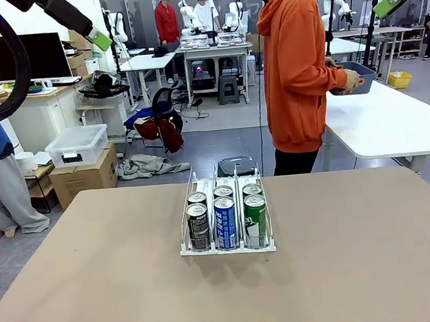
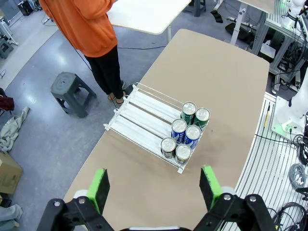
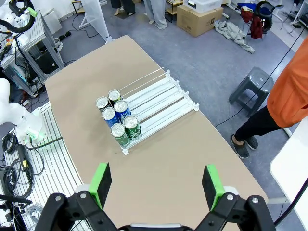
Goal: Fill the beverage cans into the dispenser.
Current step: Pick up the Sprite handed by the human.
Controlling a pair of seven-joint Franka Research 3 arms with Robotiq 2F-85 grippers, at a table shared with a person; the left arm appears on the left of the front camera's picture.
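We count six beverage cans [image 1: 226, 222] in the dispenser [image 1: 202, 186], at its 6 o'clock end; toward 12 o'clock the lanes are free. Our left hand [image 2: 154, 177] and right hand [image 3: 157, 175] hang spread, empty.

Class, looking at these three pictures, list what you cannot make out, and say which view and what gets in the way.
- Front view: the back cans stand behind the front cans; just their tops show.
- Front view: what the blue bin holds; its wall and the person's hand hide it.
- Both wrist views: lettering on the cans, too small to read.
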